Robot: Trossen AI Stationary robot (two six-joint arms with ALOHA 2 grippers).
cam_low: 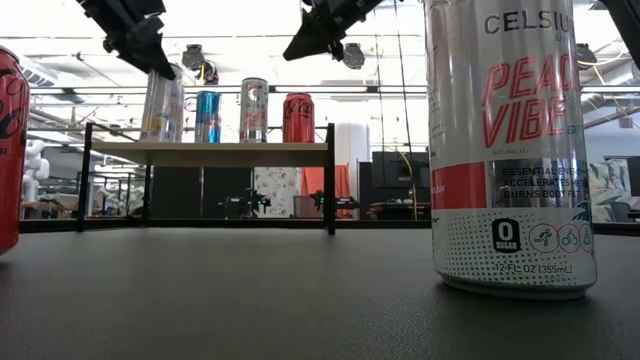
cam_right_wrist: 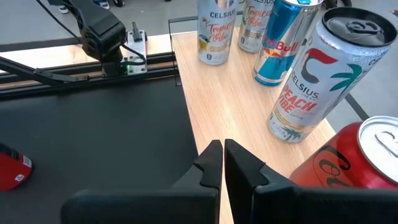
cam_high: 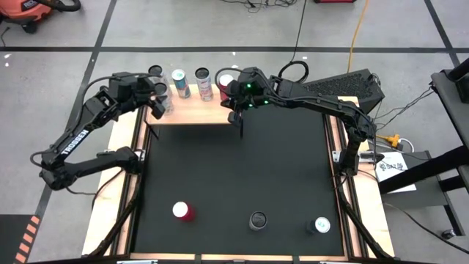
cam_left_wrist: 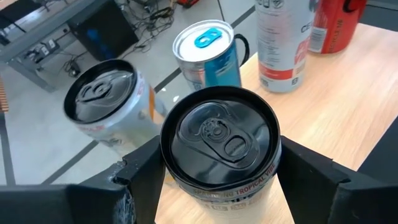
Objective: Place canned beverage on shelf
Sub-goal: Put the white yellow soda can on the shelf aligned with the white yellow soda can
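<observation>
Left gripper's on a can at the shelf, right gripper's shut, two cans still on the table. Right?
Not quite: the high view shows three cans on the table, red, dark-topped and pale-topped. The left gripper does grip a can at the shelf, and the right gripper is shut.

Dark jointed arms, white "TROSSEN" lettering

Robotics lab, grey taped floor (cam_high: 220,22), trailing cables (cam_high: 357,29)
</observation>
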